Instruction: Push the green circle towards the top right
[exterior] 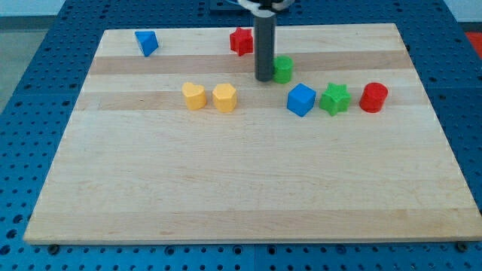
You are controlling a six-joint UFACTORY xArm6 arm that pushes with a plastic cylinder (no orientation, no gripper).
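— What sits on the wooden board, from the view's left?

— A blue block near the top left corner, then a yellow heart just beside a yellow hexagon.

— And the middle?

— A red block, partly behind the rod. My tip touches the left side of the green circle. No jaws here, just a rod.

— Further right?

— A blue cube, a green star and a red cylinder in a row. No containers.

Green circle, red star, pale wood board
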